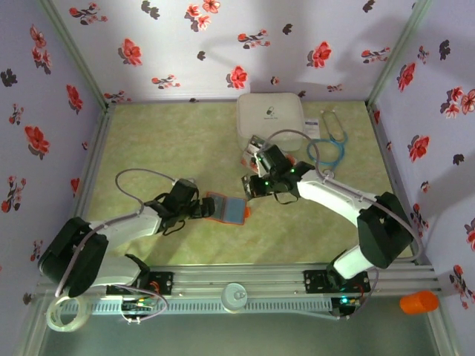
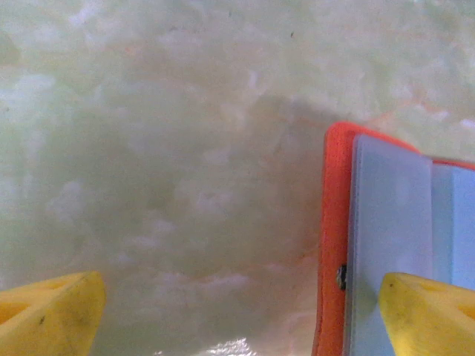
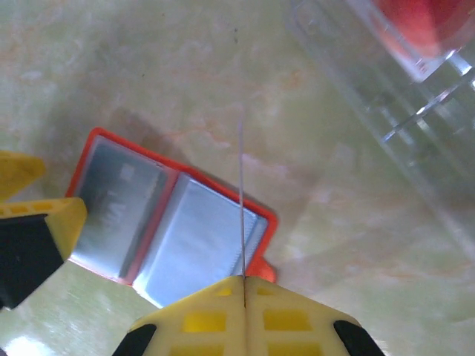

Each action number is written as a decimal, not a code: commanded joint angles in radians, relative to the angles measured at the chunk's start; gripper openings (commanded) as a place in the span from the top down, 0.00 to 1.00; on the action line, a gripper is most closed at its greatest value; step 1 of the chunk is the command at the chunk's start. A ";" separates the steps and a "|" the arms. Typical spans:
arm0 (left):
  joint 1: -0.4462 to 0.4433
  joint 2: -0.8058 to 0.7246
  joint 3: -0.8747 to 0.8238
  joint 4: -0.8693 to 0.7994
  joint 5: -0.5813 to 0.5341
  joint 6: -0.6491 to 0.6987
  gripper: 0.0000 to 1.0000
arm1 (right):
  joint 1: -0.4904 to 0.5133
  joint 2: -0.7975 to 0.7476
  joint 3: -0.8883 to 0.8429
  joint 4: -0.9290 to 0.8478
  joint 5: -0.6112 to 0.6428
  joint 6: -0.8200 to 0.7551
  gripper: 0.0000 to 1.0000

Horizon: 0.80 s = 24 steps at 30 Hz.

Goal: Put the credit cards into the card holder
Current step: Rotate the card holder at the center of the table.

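- The right gripper (image 3: 243,280) is closed on one credit card (image 3: 241,200), held edge-on over the open card holder (image 3: 171,222).
- The left gripper (image 2: 241,297) is spread wide, with one finger above the holder's inside.
- Insertion step, I think: the card edge must next find a pocket.

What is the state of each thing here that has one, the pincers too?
card holder: open, lying flat.
left pincer: open, straddling the holder's edge.
right pincer: shut on a credit card, held edge-on.
white case: closed.

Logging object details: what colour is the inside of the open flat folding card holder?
The orange folding card holder is grey-blue inside; right wrist view shows it best.
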 commanded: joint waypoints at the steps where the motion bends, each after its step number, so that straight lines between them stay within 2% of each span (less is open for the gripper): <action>1: -0.023 -0.024 -0.030 -0.021 -0.021 -0.029 0.09 | 0.007 -0.037 -0.073 0.215 -0.084 0.180 1.00; 5: -0.060 -0.045 -0.049 -0.015 -0.029 -0.066 0.09 | 0.019 -0.041 -0.170 0.364 -0.102 0.274 1.00; 10: -0.085 -0.087 -0.046 -0.034 -0.045 -0.091 0.07 | 0.032 -0.042 -0.227 0.435 -0.092 0.320 1.00; 18: -0.083 -0.153 0.067 -0.145 -0.098 -0.042 0.00 | 0.032 -0.083 -0.237 0.409 -0.054 0.315 1.00; 24: -0.061 -0.042 0.225 -0.180 -0.071 0.050 0.00 | 0.029 -0.110 -0.243 0.367 -0.017 0.308 1.00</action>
